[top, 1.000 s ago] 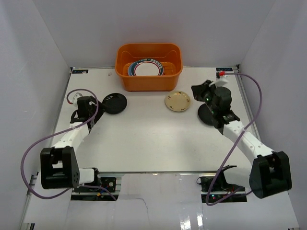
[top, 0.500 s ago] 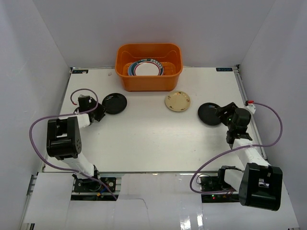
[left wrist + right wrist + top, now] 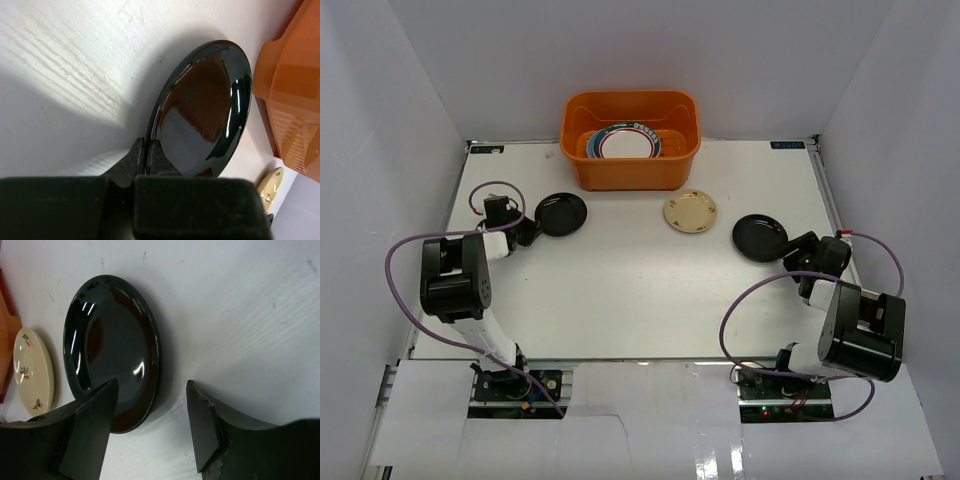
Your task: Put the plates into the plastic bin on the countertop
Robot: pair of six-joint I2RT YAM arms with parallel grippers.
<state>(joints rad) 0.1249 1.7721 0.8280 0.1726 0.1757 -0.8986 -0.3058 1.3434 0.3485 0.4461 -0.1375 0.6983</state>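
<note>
Left gripper [image 3: 527, 231] low near left edge, at rim of left black plate [image 3: 561, 214]; right gripper [image 3: 798, 249] near right edge by right black plate [image 3: 760, 238]. Orange bin [image 3: 630, 175] at far edge, plates [image 3: 623, 143] stacked inside; tan plate [image 3: 690, 212] out on countertop [image 3: 620, 290]. Left wrist: jaws pinched on rim, edge grip for lifting. Right wrist: jaws wide, empty, plate rim lined up between them.

White walls [image 3: 650, 45], sm. dark tags [image 3: 486, 149], far corners

Lab rig: white-walled countertop [image 3: 620, 285], bolted robot arms [image 3: 455, 285].
</note>
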